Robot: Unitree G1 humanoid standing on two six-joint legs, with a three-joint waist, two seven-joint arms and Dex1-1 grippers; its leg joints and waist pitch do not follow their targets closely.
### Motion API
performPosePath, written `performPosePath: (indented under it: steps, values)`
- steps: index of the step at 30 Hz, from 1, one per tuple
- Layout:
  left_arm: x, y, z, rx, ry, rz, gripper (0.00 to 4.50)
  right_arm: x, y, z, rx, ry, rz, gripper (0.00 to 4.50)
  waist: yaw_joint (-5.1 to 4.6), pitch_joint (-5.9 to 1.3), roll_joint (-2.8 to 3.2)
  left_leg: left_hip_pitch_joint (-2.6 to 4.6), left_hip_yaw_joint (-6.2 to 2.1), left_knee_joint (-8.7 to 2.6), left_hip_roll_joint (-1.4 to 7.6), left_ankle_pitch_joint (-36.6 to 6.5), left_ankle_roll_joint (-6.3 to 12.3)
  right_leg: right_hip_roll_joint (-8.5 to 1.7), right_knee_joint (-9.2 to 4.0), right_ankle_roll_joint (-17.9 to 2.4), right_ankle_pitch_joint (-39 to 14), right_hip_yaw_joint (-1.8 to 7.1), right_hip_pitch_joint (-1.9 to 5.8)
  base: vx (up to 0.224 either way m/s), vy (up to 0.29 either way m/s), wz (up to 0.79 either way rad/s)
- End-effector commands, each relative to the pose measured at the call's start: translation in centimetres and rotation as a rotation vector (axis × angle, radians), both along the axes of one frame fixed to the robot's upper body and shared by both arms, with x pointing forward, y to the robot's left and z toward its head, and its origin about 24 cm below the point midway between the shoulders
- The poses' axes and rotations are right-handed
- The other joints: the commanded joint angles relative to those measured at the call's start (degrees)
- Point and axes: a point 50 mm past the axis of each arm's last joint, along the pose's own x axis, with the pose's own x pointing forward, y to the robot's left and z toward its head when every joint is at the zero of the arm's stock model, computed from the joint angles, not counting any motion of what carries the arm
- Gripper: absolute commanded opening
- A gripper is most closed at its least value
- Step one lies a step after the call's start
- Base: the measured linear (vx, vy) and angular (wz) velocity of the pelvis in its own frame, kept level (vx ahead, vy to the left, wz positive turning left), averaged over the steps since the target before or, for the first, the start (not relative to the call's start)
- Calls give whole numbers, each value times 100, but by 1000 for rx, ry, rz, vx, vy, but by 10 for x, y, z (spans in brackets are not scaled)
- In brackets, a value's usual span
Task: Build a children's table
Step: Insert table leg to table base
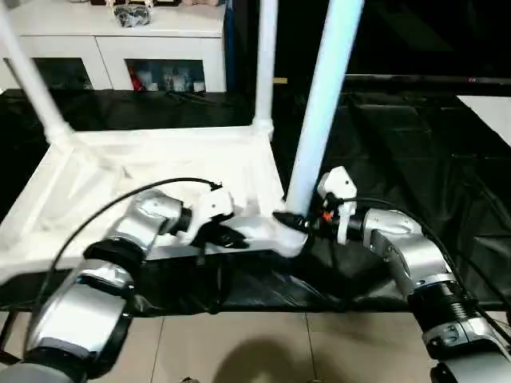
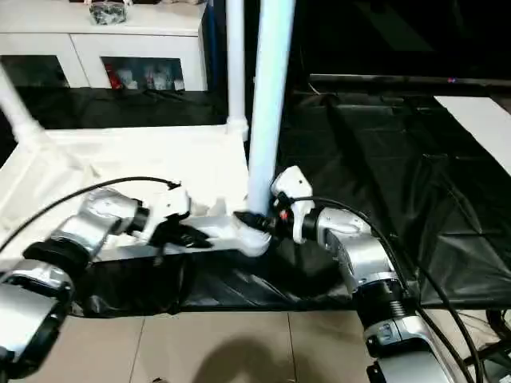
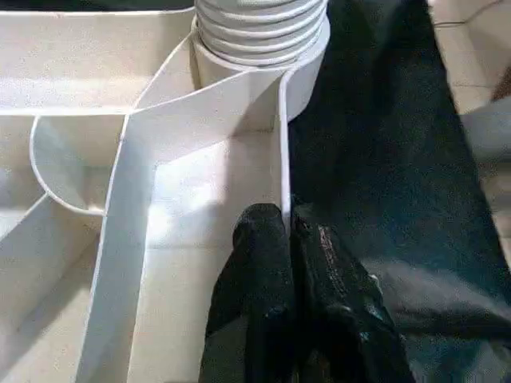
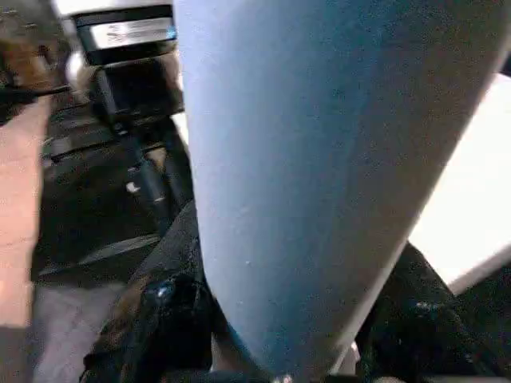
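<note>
The tabletop (image 1: 120, 171) lies upside down on the black-covered bench. Three legs stand in corner sockets; a fourth is judged outstanding. The right gripper (image 1: 297, 221) clasps the near-corner leg (image 1: 323, 96); the left gripper (image 3: 289, 239), fingers pressed together, pinches the near rim.

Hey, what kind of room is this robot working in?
Probably an indoor room set up as a workspace: a white cabinet with glass doors behind, a tiled floor, and a black sheet under the upturned tabletop.

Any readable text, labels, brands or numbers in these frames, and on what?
None can be read.
A silver plate on a black unit in the right wrist view: markings too blurred.
Items behind the cabinet glass: too small.
Tabletop, legs and both grippers: no lettering seen.
</note>
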Motion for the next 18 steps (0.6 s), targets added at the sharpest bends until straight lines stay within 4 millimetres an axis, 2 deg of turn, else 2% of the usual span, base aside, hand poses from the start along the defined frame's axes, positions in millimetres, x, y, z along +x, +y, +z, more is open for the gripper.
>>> performPosePath:
  steps: [1, 9, 10, 11, 13, 14, 16, 17, 18]
  values:
    - [4, -8, 22, -46, -71, -101, 0, -20, 0, -36, -77, 167, 74, 189, 16, -338, 11, 100, -20, -471, 99, -2201, 135, -324, -497, -965, -2767, 170, 221, 0, 0, 0]
    - [4, -4, 23, -11, -63, -124, 0, -27, 3, -41, -91, 164, 150, 189, 69, -329, -3, 120, -28, -487, 107, -2303, 55, -341, -510, -935, -2871, 179, 199, 0, 0, 0]
    - [7, -5, 24, -12, -82, -87, 0, -25, 4, -42, -92, 155, 125, 189, 70, -325, 23, 123, -37, -491, 101, -2347, 35, -342, -516, -914, -2943, 176, 198, 0, 0, 0]
    - [7, -5, 24, -12, -82, -87, 0, -25, 4, -42, -92, 155, 125, 189, 57, -316, 2, 126, -35, -487, 94, -2409, 29, -336, -534, -886, -3032, 167, 188, 0, 0, 0]
    - [12, -7, 25, -28, -110, -22, 0, -16, 4, -42, -81, 130, 36, 189, 38, -304, 29, 157, -45, -473, 77, -2555, -10, -347, -568, -812, -3314, 150, 158, 0, 0, 0]
    - [13, -9, 26, -34, -120, 2, 0, -13, 4, -42, -78, 121, 1, 188, 10, -288, 7, 165, -58, -460, 55, -2633, -40, -342, -611, -687, -3626, 112, 150, 0, 0, 0]
    - [19, -12, 27, -41, -143, 90, 0, -2, 2, -41, -80, 91, -123, 188, -28, -277, 21, 213, -75, -430, 36, -2735, -85, -345, -680, -523, -3987, 56, 104, 0, 0, 0]
    - [20, -12, 27, -42, -143, 92, 0, -2, 2, -41, -80, 90, -126, 188, -51, -276, 30, 234, -88, -419, 30, -2796, -92, -341, -713, -469, -4083, 15, 101, 0, 0, 0]
    - [25, -15, 28, -52, -158, 165, 0, 7, -1, -41, -85, 77, -241, 188, -80, -263, 49, 257, -103, -419, 29, -2909, -63, -324, -786, -346, -4181, -78, 122, 0, 0, 0]
